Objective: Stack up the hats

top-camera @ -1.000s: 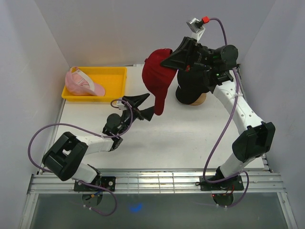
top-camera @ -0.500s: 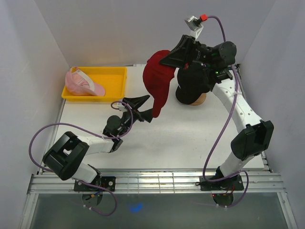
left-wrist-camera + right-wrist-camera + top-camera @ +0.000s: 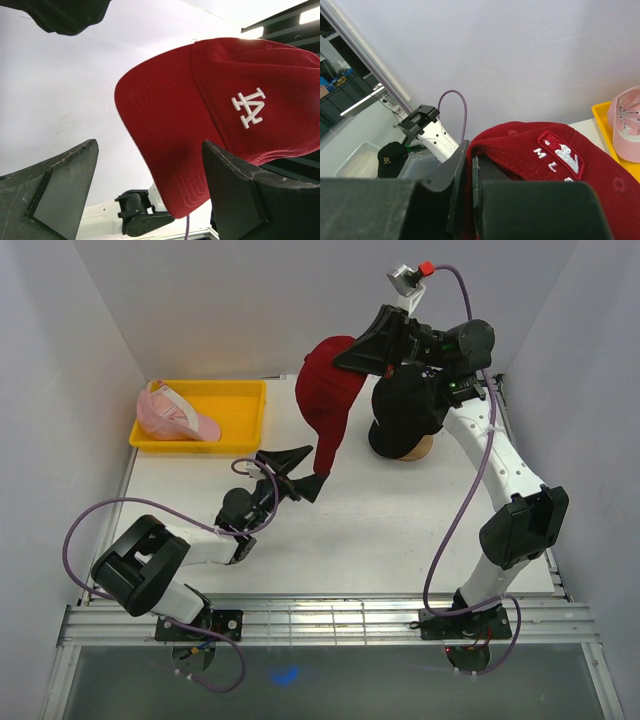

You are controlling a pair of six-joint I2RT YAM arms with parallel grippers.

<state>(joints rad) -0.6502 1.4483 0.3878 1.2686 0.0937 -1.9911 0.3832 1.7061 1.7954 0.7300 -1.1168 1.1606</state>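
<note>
My right gripper (image 3: 352, 358) is shut on the back edge of the dark red hat (image 3: 325, 400) and holds it up in the air, brim hanging down. The right wrist view shows the jaws (image 3: 469, 170) pinching the red fabric (image 3: 550, 165). My left gripper (image 3: 297, 472) is open just below the brim tip. In the left wrist view the red hat (image 3: 210, 125), with its white logo, hangs between my spread fingers (image 3: 55, 190) without touching them. A black hat (image 3: 403, 412) sits on the wooden stand (image 3: 422, 450). A pink hat (image 3: 175, 415) lies in the tray.
The yellow tray (image 3: 238, 400) stands at the back left against the wall; it also shows in the right wrist view (image 3: 600, 112) with the pink hat (image 3: 625, 130). White walls close in the table on three sides. The black hat shows in the left wrist view (image 3: 65, 15).
My right gripper has lifted the red hat a little higher and slightly toward the back. My left gripper has shifted a little toward the front, staying open under the brim.
</note>
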